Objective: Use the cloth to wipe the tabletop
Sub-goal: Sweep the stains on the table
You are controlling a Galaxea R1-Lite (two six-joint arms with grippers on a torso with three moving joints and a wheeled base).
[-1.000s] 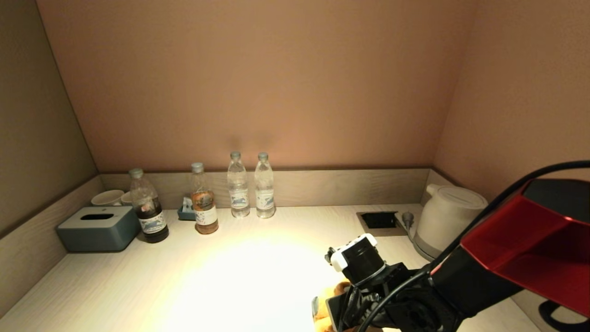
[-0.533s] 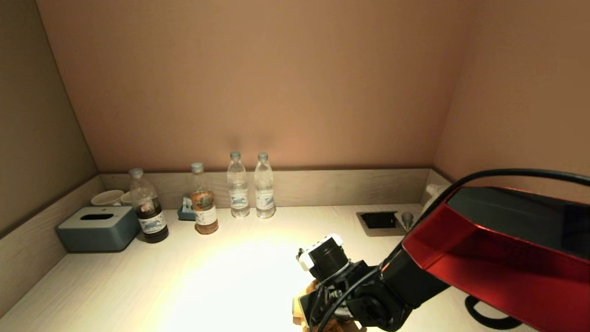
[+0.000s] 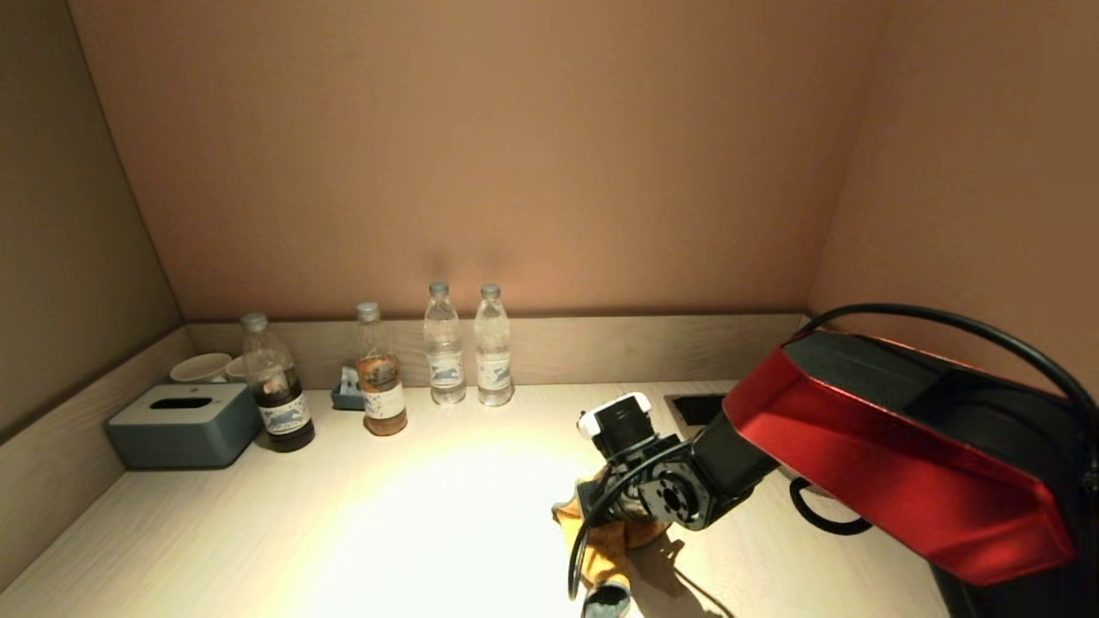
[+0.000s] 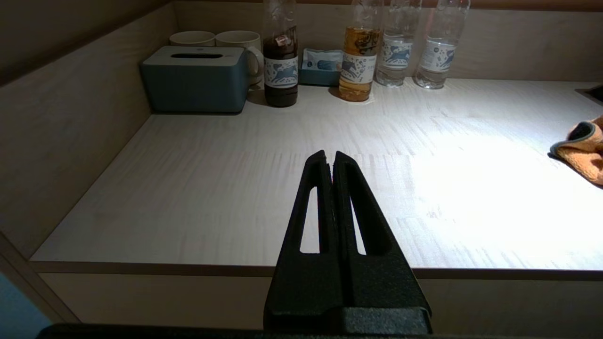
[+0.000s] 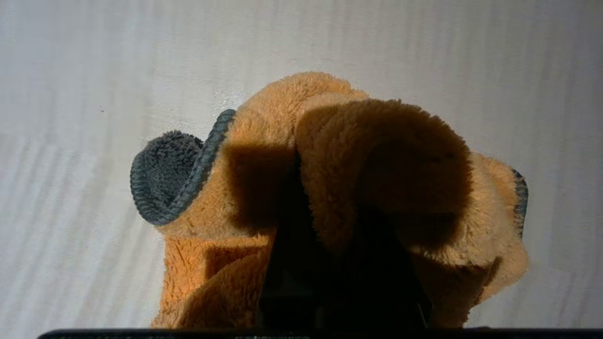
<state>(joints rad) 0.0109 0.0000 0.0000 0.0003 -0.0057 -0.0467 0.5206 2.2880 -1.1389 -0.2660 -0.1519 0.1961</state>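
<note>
One orange cloth (image 3: 605, 549), bunched in the closed right claw (image 5: 330, 226) on the counter (image 3: 343, 532) right of centre, could snag or slip loose while dragged, or sweep toward the bottles (image 3: 468, 348); the left claw (image 4: 330, 162) waits shut at the near edge.

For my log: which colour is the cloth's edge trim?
Grey, on the orange cloth; right wrist view shows it best.

This is looking like a hotel room, with water bottles (image 3: 469, 348), cups (image 3: 200, 367) and a tissue box (image 3: 182, 425) sitting on the counter (image 3: 343, 515).
</note>
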